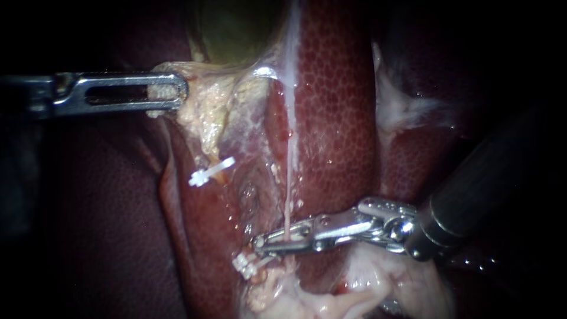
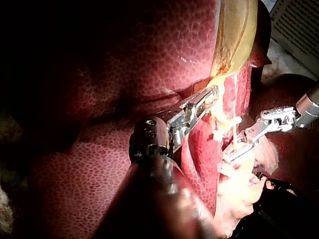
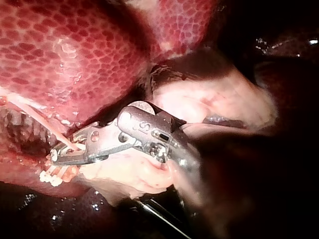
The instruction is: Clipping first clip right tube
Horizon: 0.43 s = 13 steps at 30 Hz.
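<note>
The right instrument (image 1: pixel 260 242) is sitting low in the endoscope view, its shaft entering from the right. Its end effector is standing narrow. The two jaws are lying close together with the right tube (image 1: pixel 290 147) passing between them, and I judge that they are gripping it from both sides. The right wrist view is showing the same thin strand running into the slot of the jaws. A white lower clip (image 1: pixel 245 264) is lying just beside the jaw tips, though I cannot tell what it is sitting on.

The right tube is running as a pale, taut thread along the liver (image 1: pixel 336 118), from below the gallbladder (image 1: pixel 236 29) down to the jaws. It is looking very thin, wet and soft. I judge it to be light, slippery and easy to tear under any sideways pull. The best hold is probably on its bare stretch, square across its full width, clear of the liver surface and of the fatty tissue at its foot.

Further out, the left tube (image 1: pixel 214 156) is carrying a white upper clip (image 1: pixel 210 171). The left instrument (image 1: pixel 177 91) is lying well apart from the right one, its end effector clamping pale tissue (image 1: pixel 201 112) under the gallbladder and holding it stretched.
</note>
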Motion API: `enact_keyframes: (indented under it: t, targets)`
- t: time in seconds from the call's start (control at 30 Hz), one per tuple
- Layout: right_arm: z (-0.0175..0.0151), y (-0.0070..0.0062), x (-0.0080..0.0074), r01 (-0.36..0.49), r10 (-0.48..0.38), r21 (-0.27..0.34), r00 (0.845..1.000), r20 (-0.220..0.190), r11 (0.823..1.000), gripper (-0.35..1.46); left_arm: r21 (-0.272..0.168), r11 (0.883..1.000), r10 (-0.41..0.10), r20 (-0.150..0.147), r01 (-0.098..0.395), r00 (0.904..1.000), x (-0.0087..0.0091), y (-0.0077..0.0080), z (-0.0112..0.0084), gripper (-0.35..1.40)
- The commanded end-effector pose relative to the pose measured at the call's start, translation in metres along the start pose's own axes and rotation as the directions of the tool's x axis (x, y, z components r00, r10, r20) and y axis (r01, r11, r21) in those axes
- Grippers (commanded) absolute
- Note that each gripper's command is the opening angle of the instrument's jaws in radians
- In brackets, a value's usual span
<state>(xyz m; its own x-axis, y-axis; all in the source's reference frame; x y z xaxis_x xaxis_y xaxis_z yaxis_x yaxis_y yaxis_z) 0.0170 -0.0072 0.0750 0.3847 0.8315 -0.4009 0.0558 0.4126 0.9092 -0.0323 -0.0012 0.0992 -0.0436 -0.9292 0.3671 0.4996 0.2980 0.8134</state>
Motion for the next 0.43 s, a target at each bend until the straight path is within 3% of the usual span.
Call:
enact_keyframes:
  t: [0.03, 0.43]
  targets:
    - [-0.0001, -0.0001, 0.0001, 0.000, 0.000, 0.001, 1.000, 0.000, 1.000, -0.35, 0.000, 1.000, 0.000, 0.000, 0.000, 1.0000, 0.0000, 0.0000, 0.0000, -0.35]
    - [-0.0001, 0.0000, 0.0002, -0.012, 0.012, 0.002, 1.000, 0.001, 1.000, -0.35, 0.000, 1.000, 0.000, 0.000, 0.000, 1.0000, 0.0001, 0.0000, 0.0001, -0.35]
